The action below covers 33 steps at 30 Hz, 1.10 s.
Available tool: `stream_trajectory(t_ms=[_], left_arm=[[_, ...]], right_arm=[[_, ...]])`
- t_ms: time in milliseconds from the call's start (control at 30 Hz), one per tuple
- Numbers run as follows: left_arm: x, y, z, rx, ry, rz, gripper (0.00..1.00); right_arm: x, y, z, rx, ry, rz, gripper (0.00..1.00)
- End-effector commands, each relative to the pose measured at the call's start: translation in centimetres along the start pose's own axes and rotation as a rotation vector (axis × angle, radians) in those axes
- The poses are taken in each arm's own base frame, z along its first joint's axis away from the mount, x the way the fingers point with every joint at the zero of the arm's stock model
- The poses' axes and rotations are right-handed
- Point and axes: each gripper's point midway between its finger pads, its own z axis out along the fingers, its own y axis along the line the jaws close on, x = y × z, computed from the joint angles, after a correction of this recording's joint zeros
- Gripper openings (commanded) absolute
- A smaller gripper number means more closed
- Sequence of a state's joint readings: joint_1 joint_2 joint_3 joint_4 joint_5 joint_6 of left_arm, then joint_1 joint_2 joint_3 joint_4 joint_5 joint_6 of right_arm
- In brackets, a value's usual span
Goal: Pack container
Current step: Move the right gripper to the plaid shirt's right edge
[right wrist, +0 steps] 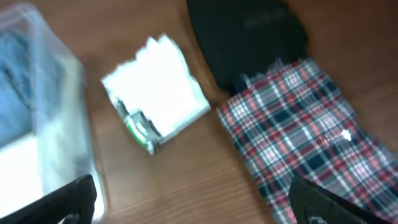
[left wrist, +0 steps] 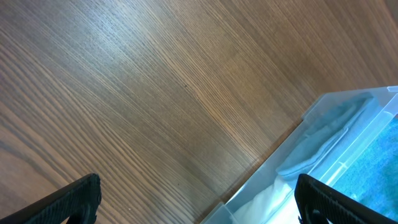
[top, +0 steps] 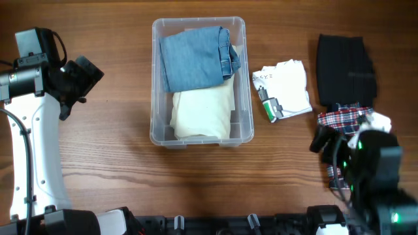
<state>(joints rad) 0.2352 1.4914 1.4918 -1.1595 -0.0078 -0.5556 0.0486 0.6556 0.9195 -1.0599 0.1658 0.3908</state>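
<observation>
Container (top: 155, 85) sits on the wooden table (top: 98, 163), open-topped.
- **Inside the container:** folded blue denim (top: 196, 59) fills the half farther from the arm bases. A folded cream cloth (top: 202, 114) fills the nearer half, its edge tucked under the denim.
- **Right of the container:** just beside it lies a white folded bundle (top: 285, 85) with a green-and-black tag. It lies between the container and the other clothes.
- **Farther right:** a black folded garment (top: 346, 62), with a red plaid cloth (top: 345, 117) overlapping its near end.
- **Right gripper (right wrist: 193, 196):** hangs above the plaid cloth, fingers spread wide, gripping nothing.
- **Left gripper (left wrist: 198, 193):** well to the left of the container, over bare wood, fingers spread wide. The container's corner shows between them in the wrist view.
</observation>
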Motion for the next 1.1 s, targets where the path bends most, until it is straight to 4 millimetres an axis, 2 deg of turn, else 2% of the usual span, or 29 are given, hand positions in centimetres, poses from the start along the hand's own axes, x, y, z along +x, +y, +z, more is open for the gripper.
stream_trajectory(t_ms=[0, 133, 233, 300, 433, 633, 700, 833, 1000, 1067], left_arm=[[-0.3, -0.1, -0.3, 0.012, -0.007, -0.005, 1.0], [-0.3, -0.1, -0.3, 0.012, -0.007, -0.005, 1.0], [-0.3, -0.1, -0.3, 0.012, -0.007, -0.005, 1.0], [-0.3, -0.1, -0.3, 0.012, -0.007, -0.005, 1.0], [-0.3, -0.1, -0.3, 0.012, -0.007, -0.005, 1.0], [-0.3, -0.1, -0.3, 0.012, -0.007, -0.005, 1.0], [-0.3, -0.1, -0.3, 0.012, -0.007, -0.005, 1.0], [-0.3, -0.1, -0.3, 0.012, -0.007, -0.005, 1.0], [-0.3, -0.1, -0.3, 0.012, -0.007, -0.005, 1.0], [-0.3, -0.1, -0.3, 0.012, -0.007, -0.005, 1.0]], right_arm=[[-0.5, 0.0, 1.3, 0.066, 0.109, -0.045, 1.0], [-0.1, 0.5, 3.2, 0.036, 0.216, -0.085, 1.0], [-0.2, -0.4, 4.7, 0.01, 0.275, -0.075, 1.0], [-0.4, -1.8, 5.4, 0.012, 0.293, -0.049, 1.0], [-1.0, -6.7, 5.9, 0.111, 0.296, 0.079, 1.0], [-2.2, -10.5, 6.2, 0.089, 0.24, 0.275, 1.0], [-2.1, -11.0, 6.3, 0.071, 0.241, 0.324, 1.0], [-1.1, -12.8, 6.4, 0.1, 0.267, 0.492, 1.0], [2.1, -16.9, 5.2, 0.312, 0.293, 0.779, 1.0], [3.5, -17.9, 4.8, 0.362, 0.304, 0.847, 1.0]])
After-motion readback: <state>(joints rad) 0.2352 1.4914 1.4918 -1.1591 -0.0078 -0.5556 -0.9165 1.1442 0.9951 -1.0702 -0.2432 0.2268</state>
